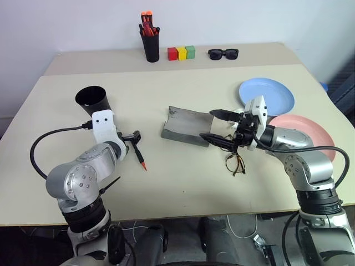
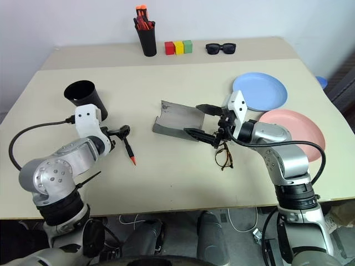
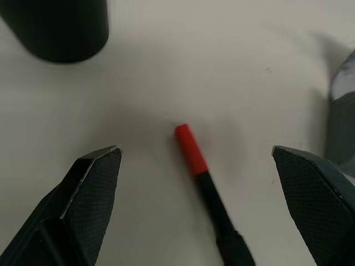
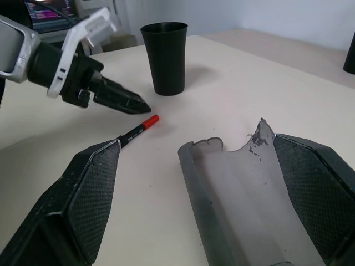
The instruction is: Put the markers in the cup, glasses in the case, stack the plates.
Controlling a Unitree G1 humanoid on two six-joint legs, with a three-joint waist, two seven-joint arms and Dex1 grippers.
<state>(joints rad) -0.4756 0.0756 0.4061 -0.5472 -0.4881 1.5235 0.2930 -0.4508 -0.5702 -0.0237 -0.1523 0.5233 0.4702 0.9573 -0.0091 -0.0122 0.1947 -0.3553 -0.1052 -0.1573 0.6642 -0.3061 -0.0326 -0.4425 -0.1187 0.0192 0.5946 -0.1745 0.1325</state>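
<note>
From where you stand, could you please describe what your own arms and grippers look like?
Both arms are silver-grey metal with rounded joint housings and black bands. Each wrist carries a white plastic bracket, and a black cable loops along each arm. The left gripper and right gripper each have two black, tapered fingers with finely textured inner pads.

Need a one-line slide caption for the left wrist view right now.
Open left gripper poised over the red marker on the table, black cup just beyond.
</note>
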